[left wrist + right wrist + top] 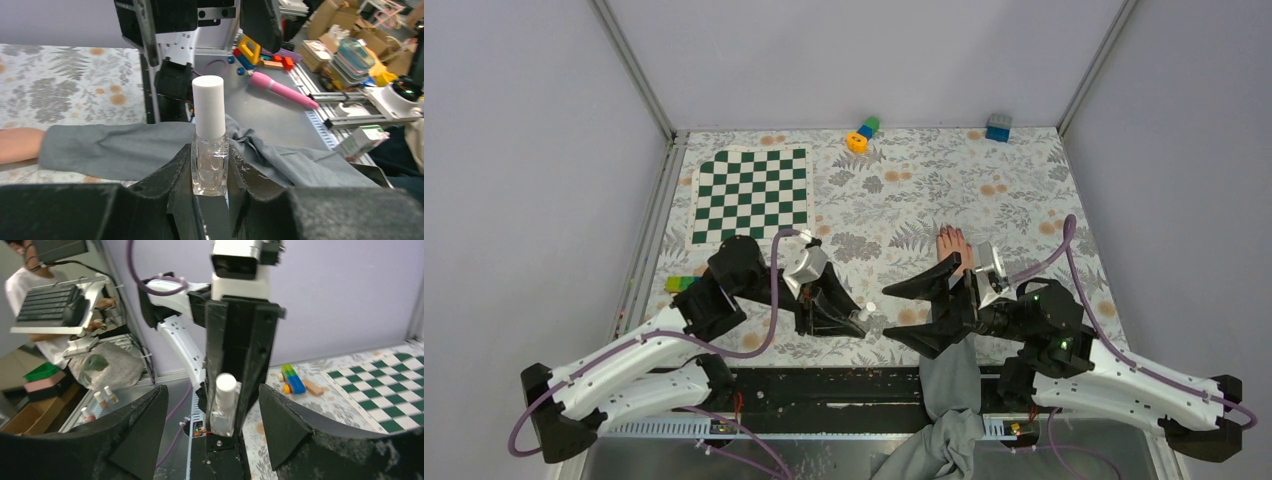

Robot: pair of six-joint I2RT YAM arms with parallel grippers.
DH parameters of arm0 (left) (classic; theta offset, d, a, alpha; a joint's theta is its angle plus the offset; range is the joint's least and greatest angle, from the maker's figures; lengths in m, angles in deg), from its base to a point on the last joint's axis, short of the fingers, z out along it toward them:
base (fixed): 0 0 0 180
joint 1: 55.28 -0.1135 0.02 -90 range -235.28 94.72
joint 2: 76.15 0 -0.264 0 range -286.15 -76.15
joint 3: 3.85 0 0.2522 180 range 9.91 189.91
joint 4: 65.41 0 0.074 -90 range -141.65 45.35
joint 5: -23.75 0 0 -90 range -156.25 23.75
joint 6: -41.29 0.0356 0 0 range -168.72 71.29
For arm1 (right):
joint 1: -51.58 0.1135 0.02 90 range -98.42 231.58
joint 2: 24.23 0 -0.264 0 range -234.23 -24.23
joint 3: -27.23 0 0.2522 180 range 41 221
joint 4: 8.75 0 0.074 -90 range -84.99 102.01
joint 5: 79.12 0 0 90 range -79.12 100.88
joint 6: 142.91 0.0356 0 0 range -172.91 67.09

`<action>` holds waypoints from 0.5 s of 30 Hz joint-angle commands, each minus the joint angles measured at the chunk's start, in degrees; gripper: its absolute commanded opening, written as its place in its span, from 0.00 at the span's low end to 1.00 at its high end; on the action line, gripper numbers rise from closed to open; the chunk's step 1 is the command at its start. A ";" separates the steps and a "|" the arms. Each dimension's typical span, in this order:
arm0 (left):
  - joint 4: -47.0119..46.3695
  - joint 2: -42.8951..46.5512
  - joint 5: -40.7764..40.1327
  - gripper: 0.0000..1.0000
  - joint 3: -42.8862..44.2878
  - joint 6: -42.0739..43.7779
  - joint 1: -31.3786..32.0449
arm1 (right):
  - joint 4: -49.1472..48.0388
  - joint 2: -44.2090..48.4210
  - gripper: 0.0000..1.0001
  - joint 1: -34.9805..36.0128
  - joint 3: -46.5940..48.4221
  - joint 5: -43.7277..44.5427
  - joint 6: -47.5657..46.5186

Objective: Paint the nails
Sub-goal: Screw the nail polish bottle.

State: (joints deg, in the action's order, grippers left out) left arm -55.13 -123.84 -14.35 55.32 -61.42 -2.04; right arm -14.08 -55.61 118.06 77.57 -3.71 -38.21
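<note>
We find the left gripper (849,315) pinched on a small bottle (210,165). Its matte black fingers (165,185), rough and scuffed along the edges, press on both flat sides of the body. The bottle stands upright in the left wrist view. It is clear glass with squared walls, and a smooth white cylindrical cap (208,107) rises well above the fingertips. The right gripper (887,312) is spread wide and holds nothing. Its two wedge-shaped black fingers (135,435) frame the bottle from either side without touching it, and their tips sit just beside the cap in the top view. A bare, light-skinned hand (951,250) lies flat on the worktop (1024,200), which is covered in a cloth printed with grey ferns and orange flowers. The fingers of the hand point away from the arm bases. A soft, creased grey sleeve (949,375) runs from it back over the near edge, passing under the right gripper. The nails are at the far end of that hand, beyond the right gripper, and they are painted a dark red. A green-and-white chequered mat (749,195) lies flat at the far left. A stack of coloured toy blocks (862,133) and a blue block (998,126) sit along the far edge.
</note>
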 commanded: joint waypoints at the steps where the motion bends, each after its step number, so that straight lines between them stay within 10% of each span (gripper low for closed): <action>1: -7.60 -1.24 8.22 0.00 1.66 -3.81 0.23 | -6.50 -3.25 0.70 -0.21 3.13 -9.96 -2.51; 15: -8.61 -2.34 10.45 0.00 1.71 -4.87 0.23 | -18.86 -10.66 0.64 -0.25 1.00 -11.20 2.34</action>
State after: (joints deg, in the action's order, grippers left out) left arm -59.31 -126.15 -6.15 55.32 -65.73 -2.04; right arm -25.29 -65.12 118.06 78.21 -12.89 -38.04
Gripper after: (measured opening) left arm 0.264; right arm 0.653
